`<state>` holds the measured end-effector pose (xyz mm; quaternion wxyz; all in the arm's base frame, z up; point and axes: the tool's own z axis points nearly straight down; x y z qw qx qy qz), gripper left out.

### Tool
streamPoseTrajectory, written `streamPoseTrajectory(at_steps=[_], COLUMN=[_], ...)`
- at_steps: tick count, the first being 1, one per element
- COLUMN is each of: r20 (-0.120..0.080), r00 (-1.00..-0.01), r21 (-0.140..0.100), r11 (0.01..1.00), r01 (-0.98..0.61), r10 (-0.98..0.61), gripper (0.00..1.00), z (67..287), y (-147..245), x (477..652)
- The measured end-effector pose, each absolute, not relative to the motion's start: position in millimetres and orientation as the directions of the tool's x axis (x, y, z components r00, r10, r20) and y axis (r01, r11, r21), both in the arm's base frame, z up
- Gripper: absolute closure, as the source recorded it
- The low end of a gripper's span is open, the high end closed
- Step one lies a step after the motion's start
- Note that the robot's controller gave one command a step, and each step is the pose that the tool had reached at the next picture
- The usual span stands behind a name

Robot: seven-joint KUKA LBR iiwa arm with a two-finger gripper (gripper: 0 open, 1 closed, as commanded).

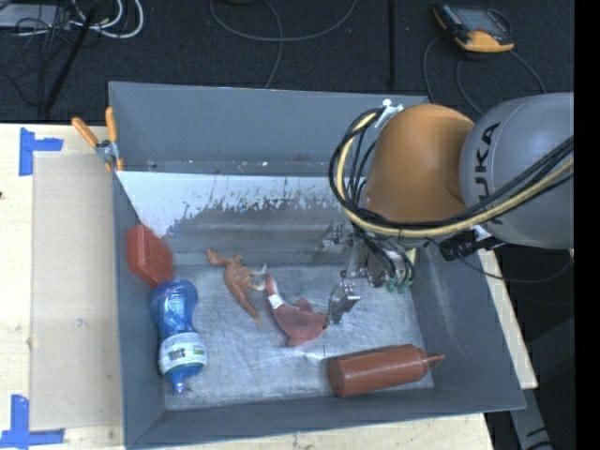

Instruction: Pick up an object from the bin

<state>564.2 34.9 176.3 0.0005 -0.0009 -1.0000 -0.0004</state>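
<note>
So the thing nearest the action is a floppy dark pink thing point(298, 322) lying flat around the middle of the bin floor, with a little white-and-red bit sticking out toward its far left. The gripper point(339, 306) sits right at its right edge, low down, touching or just about touching, we honestly can't say which. We also can't tell if the gripper is open or closed from this angle. Nothing looks lifted yet, so our read is that the grab and the lift are both still to do.

Just left of the pink thing there's an orange toy figure point(239, 279). Further left, a blue plastic bottle point(176, 331) lies on its side, with a red block point(148, 254) at the left wall beyond it. A reddish-brown squeeze bottle point(380, 368) lies along the near right side. All of it sits loose in the grey bin point(234, 129), pretty well spread out.
</note>
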Motion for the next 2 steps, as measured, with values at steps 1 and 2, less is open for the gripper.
streamPoseTrajectory(at_steps=[1, 2], r20=[0.001, -0.005], r00=[-1.000, -1.000], r21=[0.001, 0.000], r11=[1.000, 1.000], r01=[0.002, 0.017], r10=[0.002, 0.017], gripper=[0.00, 0.00], z=[176, 140], y=[35, 48], x=[564.2, 549.4])
